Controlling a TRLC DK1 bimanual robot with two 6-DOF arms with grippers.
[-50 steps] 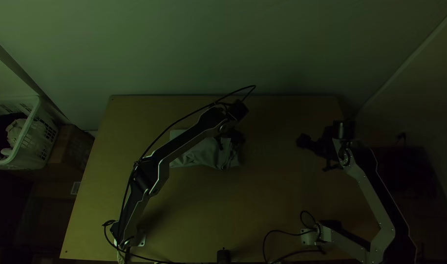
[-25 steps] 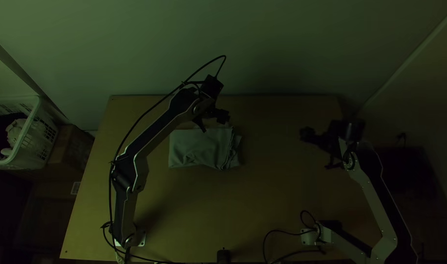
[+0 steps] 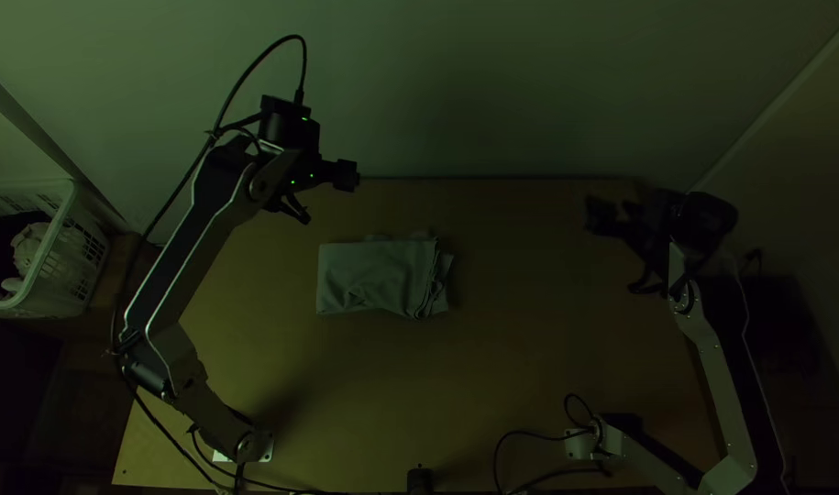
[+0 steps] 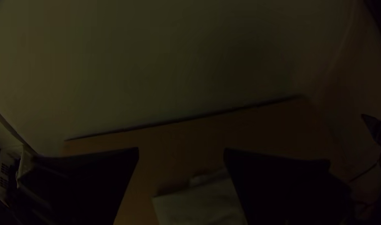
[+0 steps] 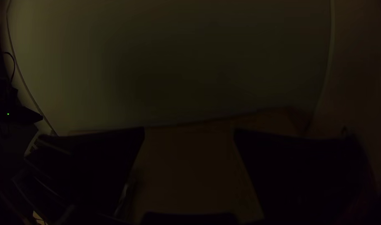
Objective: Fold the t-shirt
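Left claw [image 3: 322,194]: it is open, jaws well apart, with no cloth between them. It is near the far edge of the table, beyond the left part of the shirt. If it comes down low and sweeps over the cloth, a jaw could catch the top layer and pull the fold open.
Shirt [image 3: 378,275]: it lies flat on the table, folded into a compact rectangle, a little left of the middle. I judge the folding nearly finished, so the risk is mostly to disturb it.
Right end of shirt: several layers show there, not well aligned. A grip on only the upper one would separate them, and the fold would become crooked.
Far edge of shirt: small pieces of cloth stick out there. If they are left so, the result is untidy; if one is pulled, the layers could slip.
Near edge of shirt: some wrinkles are visible. Pressing on them could make a hard crease.
Right claw [image 3: 618,252]: also open and without cloth, over the right side of the table, well apart from the shirt. I see little danger from it, unless both claws come to the shirt together and collide.
Table [image 3: 529,394]: a jaw lowered too much could scrape it.
Cable [image 3: 167,206]: it makes a loop above the left arm, and could snag in a wide turn.
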